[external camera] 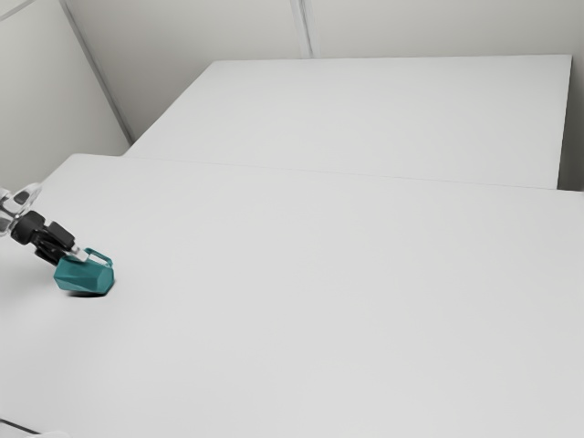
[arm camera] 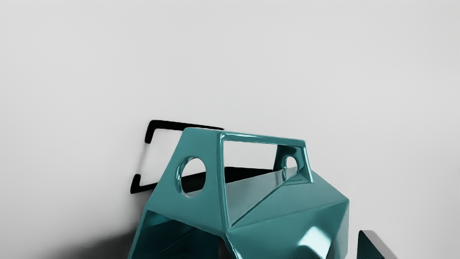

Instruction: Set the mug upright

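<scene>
a teal faceted mug (external camera: 82, 277) lies tipped on its side toward the exterior view's left end of a white worktop (external camera: 319, 274), its handle (arm camera: 205, 212) raised above its body. the black two-finger tool (external camera: 78, 255) reaches in from the exterior view's left, its fingertips low at the mug, on the handle's side. the tool is open: in the wrist view one finger (arm camera: 373, 246) stands just beside the mug, with a narrow strip of the worktop between them (whether the other finger touches the mug, i cannot tell). the mug's mouth (arm camera: 172, 233) faces sideways, away from that finger, and its interior is dark. round holes pierce the two arms of the angular handle, which are joined by a straight bar. a hard-edged black shadow (arm camera: 172, 125) falls on the worktop beside the handle. beyond the worktop's far edge spreads a broad white surface (external camera: 383, 114).
</scene>
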You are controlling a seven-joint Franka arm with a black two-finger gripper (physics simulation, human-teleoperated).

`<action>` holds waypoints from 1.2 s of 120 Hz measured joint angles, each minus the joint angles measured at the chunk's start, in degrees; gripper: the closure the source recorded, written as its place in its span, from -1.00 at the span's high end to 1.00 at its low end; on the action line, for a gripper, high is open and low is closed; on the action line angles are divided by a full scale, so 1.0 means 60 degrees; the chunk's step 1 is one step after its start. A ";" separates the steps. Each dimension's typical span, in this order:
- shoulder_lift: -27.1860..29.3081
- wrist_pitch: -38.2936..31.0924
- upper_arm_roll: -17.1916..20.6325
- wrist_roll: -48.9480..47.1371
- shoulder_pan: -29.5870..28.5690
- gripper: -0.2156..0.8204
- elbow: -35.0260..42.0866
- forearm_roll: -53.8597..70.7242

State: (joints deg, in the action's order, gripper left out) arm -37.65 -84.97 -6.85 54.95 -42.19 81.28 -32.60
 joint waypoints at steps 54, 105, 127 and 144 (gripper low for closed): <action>0.0060 0.0245 0.0002 -0.0031 0.0026 -0.76 0.0053 -0.0501; 0.0456 0.0256 -0.0001 -0.0128 0.0056 -0.90 0.0413 -0.0626; 0.1017 0.0298 -0.0005 -0.0249 0.0165 -0.93 0.0856 -0.0576; 0.1837 0.0298 -0.0091 -0.0390 0.0639 -0.93 0.1389 -0.0405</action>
State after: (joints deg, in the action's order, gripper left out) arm -26.63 -83.18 -7.40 52.61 -38.35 89.61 -35.03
